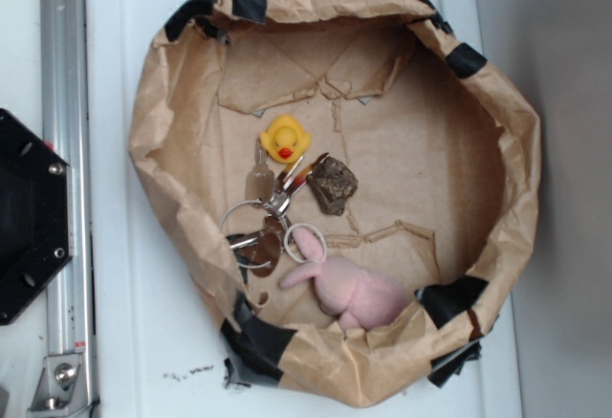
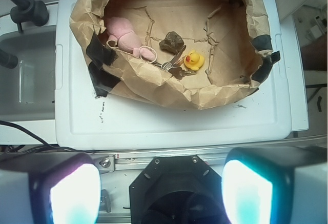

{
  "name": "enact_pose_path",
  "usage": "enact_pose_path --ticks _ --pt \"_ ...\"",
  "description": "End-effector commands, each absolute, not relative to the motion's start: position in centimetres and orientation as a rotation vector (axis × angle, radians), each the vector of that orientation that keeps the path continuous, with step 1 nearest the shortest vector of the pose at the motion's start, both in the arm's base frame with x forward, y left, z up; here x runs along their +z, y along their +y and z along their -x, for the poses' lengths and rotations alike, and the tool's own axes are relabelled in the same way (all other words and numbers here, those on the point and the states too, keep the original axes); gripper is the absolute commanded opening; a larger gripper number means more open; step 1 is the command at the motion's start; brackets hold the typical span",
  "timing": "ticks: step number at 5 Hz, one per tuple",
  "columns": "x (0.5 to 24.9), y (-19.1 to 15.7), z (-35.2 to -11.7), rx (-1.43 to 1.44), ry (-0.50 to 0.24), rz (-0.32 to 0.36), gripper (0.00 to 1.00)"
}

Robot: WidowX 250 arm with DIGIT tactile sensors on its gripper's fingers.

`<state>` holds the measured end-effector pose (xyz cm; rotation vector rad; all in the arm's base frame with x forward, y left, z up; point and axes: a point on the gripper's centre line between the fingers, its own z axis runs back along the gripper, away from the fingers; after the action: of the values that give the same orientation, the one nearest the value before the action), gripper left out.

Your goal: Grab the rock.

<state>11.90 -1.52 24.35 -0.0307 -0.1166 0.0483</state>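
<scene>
The rock (image 1: 333, 186) is a small dark brown-grey angular stone lying on the floor of a rolled-down brown paper bag (image 1: 143, 131), just right of the key rings (image 1: 258, 231). In the wrist view the rock (image 2: 171, 41) lies far ahead, inside the paper bag (image 2: 154, 80). My gripper (image 2: 161, 193) is open, its two glowing fingers (image 2: 74, 193) set wide apart at the bottom edge with nothing between them. It hangs over the black robot base (image 2: 174, 188), well short of the bag. The exterior view does not show the gripper.
A yellow rubber duck (image 1: 285, 138) sits up-left of the rock, and a pink plush bunny (image 1: 349, 287) lies below it. The bag stands on a white lid (image 1: 124, 322). An aluminium rail (image 1: 62, 74) and the black base (image 1: 29, 217) are at the left.
</scene>
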Motion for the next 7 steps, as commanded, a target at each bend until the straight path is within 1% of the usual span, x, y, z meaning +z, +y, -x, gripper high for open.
enact_pose_path --ticks 1,2,3,4,5,6,7 --pt "24.3 -1.5 -11.9 0.048 -0.117 0.031 1.0" --pt "19.4 0.9 -16.7 0.217 -0.151 -0.086 1.0" --pt "14.4 2.0 -21.4 0.396 -0.175 -0.037 1.0" --pt "12.2 3.0 -26.1 0.654 -0.198 0.059 1.0" --pt "7.4 4.2 -28.2 0.79 -0.124 0.066 1.0" --pt "4.0 3.1 -28.5 0.752 -0.034 0.106 1.0" --pt "2.0 1.4 -27.7 0.674 0.018 0.097 1.0"
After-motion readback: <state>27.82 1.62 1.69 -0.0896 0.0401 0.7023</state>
